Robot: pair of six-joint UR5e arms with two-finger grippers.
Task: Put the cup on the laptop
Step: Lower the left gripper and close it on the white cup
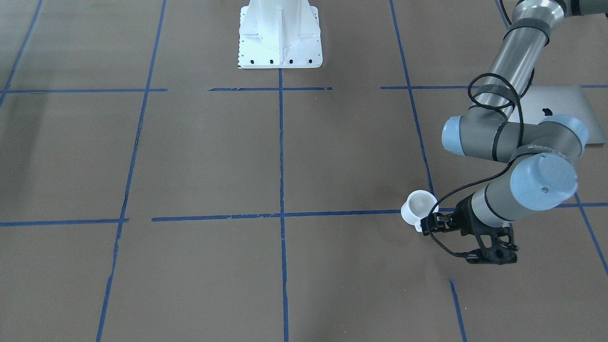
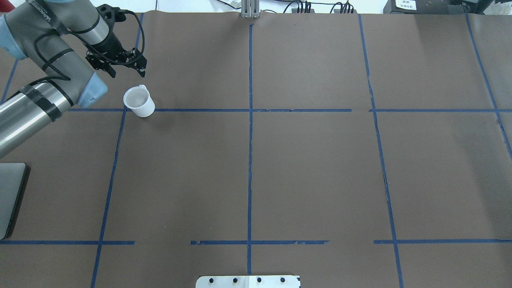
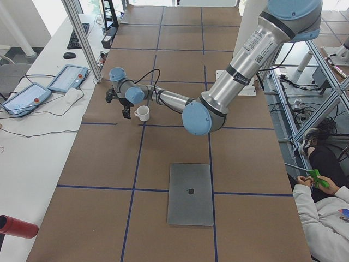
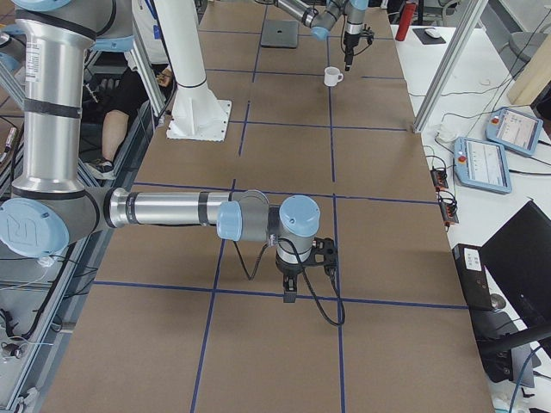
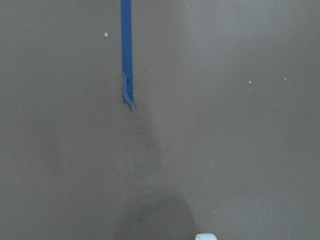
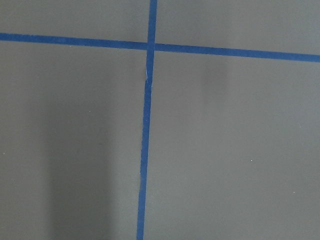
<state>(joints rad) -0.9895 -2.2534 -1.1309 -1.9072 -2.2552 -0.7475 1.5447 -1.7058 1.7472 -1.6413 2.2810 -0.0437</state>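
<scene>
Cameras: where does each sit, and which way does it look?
Front-facing: across table, facing robot; left arm, cup.
Overhead: behind robot, looking down; open left pincer, cup.
Left side: table's end; left arm near, laptop.
Right side: opposite end; right pincer near.
Left wrist: down at table.
Right wrist: down at tape cross.
Outside views share cup.

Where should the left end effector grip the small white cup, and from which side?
Probably the rim wall, from above: the small white tapered cup stands upright, mouth open, and its loop handle looks too small to pinch.
</scene>
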